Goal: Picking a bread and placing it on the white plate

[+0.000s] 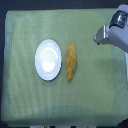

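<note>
While the gripper [99, 36] hangs near the upper corner on the exterior view's right — too blurred to tell whether it is apart or together — the bread [71, 61], likely light with a brittle crust, best held mid-length, lies just beside the white plate [48, 60] on open green tabletop [95, 90].

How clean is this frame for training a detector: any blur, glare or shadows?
Exterior view: soft and low-resolution throughout; the white plate is nearly blown out, hiding rim detail; the bread keeps faint crust texture; the gripper is blurry, its jaw state unreadable; dim shadow along the cloth's bottom edge.
</note>
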Motion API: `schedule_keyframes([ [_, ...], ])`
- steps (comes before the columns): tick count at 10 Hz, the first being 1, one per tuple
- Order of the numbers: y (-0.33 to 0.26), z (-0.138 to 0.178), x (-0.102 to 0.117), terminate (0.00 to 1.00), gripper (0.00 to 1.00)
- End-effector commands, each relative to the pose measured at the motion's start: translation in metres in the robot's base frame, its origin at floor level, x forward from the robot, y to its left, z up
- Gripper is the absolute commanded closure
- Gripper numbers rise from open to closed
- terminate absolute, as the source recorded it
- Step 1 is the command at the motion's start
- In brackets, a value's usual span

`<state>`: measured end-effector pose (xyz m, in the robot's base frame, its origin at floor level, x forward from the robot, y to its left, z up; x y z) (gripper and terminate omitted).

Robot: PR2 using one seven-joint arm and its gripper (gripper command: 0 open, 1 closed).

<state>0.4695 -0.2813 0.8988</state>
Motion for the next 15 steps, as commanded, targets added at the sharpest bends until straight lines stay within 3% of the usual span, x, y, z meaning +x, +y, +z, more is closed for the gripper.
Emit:
schedule_keyframes([
  [1, 0.001, 0.000, 0.002, 0.00, 0.00],
  [6, 0.037, -0.016, 0.021, 0.00, 0.00],
  [15, 0.135, -0.082, 0.025, 0.00, 0.00],
])
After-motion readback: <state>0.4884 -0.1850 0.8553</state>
